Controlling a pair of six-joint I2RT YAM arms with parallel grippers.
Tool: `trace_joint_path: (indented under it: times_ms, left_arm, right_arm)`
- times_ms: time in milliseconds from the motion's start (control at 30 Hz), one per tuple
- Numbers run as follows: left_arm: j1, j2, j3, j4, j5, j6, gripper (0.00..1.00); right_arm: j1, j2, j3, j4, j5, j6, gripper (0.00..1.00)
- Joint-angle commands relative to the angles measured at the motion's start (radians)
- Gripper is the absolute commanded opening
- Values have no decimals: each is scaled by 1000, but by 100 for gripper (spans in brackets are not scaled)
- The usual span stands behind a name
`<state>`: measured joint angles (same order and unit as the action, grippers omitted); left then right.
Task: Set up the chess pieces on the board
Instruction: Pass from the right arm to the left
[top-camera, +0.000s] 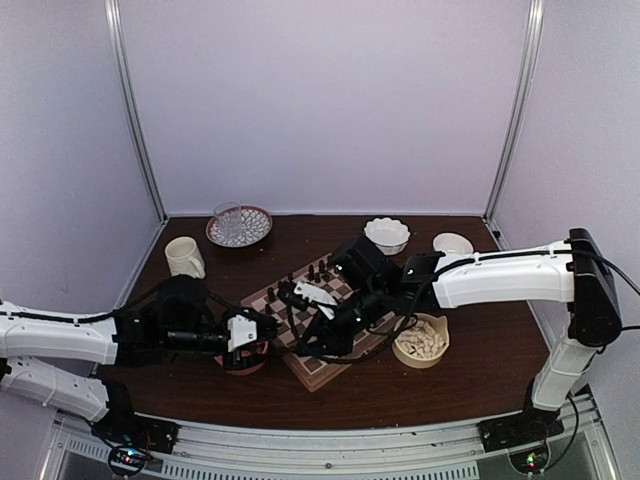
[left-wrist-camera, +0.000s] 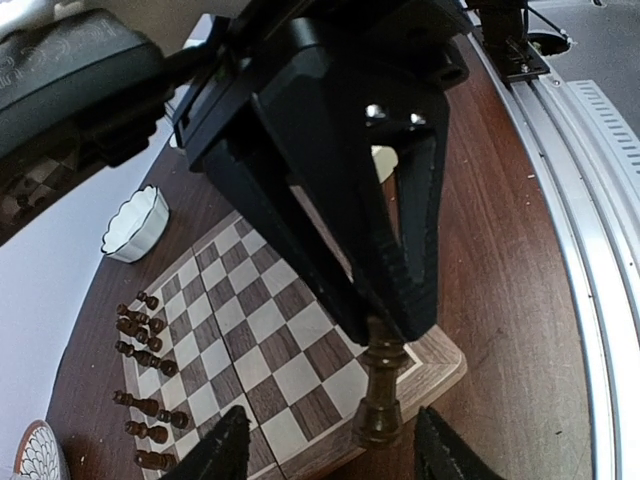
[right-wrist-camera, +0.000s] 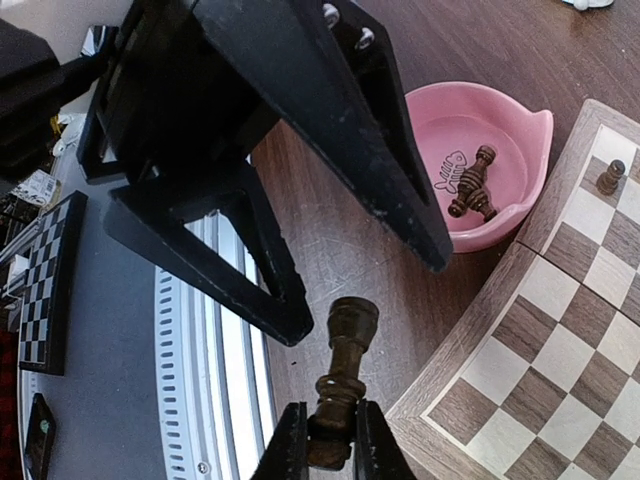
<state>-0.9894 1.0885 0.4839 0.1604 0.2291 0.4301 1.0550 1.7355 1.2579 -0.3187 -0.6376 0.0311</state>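
Wood of a dark brown makes the worktop (top-camera: 420, 405), boxed in by pale walls (top-camera: 320, 100), with a metal rail (top-camera: 330, 440) along the near edge. The board (left-wrist-camera: 262, 345) sits mid-worktop, with open wood between it and the rail. At the board's corner the right claw (right-wrist-camera: 330, 445) is clenched on a dark chess piece (right-wrist-camera: 345, 375). The left claw (left-wrist-camera: 332, 455) faces it with fingers spread, gripping nothing. Standing dark pieces (left-wrist-camera: 135, 327) line one board edge. A pink bowl (right-wrist-camera: 520, 125) holds two loose pieces (right-wrist-camera: 470, 190) (both lying down). A tan bowl (top-camera: 444, 350) holds cream pieces (top-camera: 420, 342).
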Motion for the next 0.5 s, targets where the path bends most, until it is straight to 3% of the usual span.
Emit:
trace_joint_path:
  times_ms: [0,300,467]
  left_arm:
    - [0,10,2,44,29,11,56]
    - [0,50,14,53,37,6,54]
    - [1,71,34,25,29,10,39]
  right_arm:
    - [-5,-13,9,55,-13,13,0]
    - [-5,-45,-20,96,6,20,0]
    - [-7,-54,-29,108,14,25,0]
